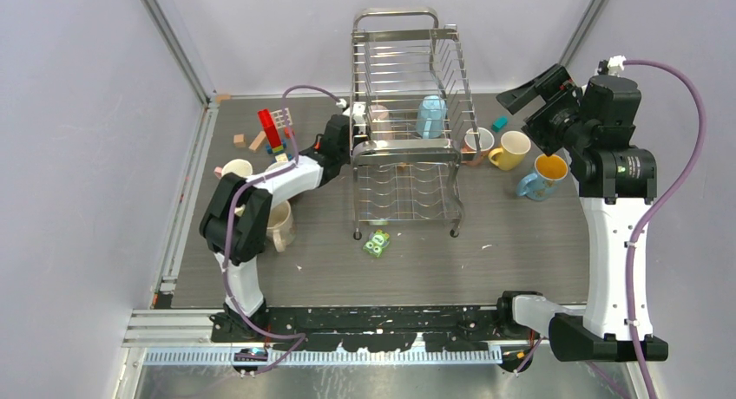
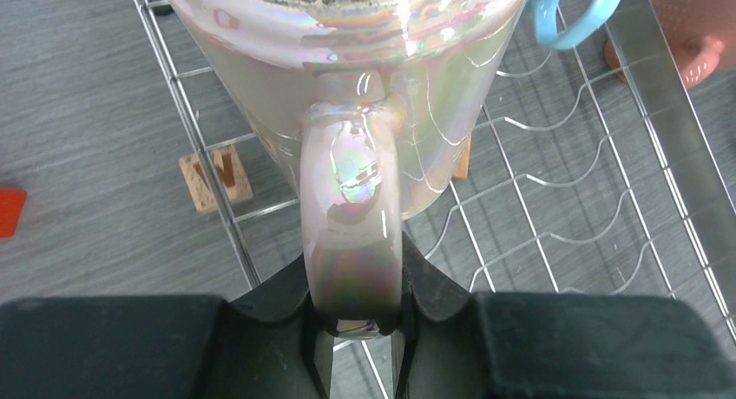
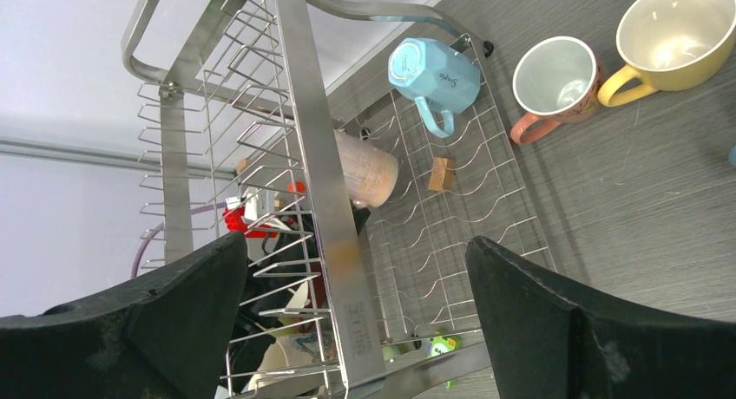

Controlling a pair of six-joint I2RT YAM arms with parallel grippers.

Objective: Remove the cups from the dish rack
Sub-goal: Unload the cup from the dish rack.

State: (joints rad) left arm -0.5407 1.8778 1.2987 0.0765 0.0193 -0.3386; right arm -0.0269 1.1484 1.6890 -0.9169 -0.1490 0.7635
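Note:
The silver wire dish rack (image 1: 404, 35) stands at the table's far middle. My left gripper (image 2: 356, 317) is shut on the handle of a pale pink iridescent mug (image 2: 347, 69) that lies inside the rack's left side (image 1: 378, 117). A light blue mug (image 1: 431, 115) lies in the rack to its right, also in the right wrist view (image 3: 434, 74). My right gripper (image 1: 528, 94) is open and empty, raised right of the rack, looking down on it (image 3: 321, 156). The pink mug also shows there (image 3: 369, 166).
Right of the rack stand a salmon mug (image 1: 478, 141), a yellow mug (image 1: 512, 149) and a blue mug with an orange inside (image 1: 542, 178). Two cream mugs (image 1: 236, 169) (image 1: 279, 225) sit left. Toy blocks (image 1: 269, 130) lie far left. A green packet (image 1: 377, 243) lies before the rack.

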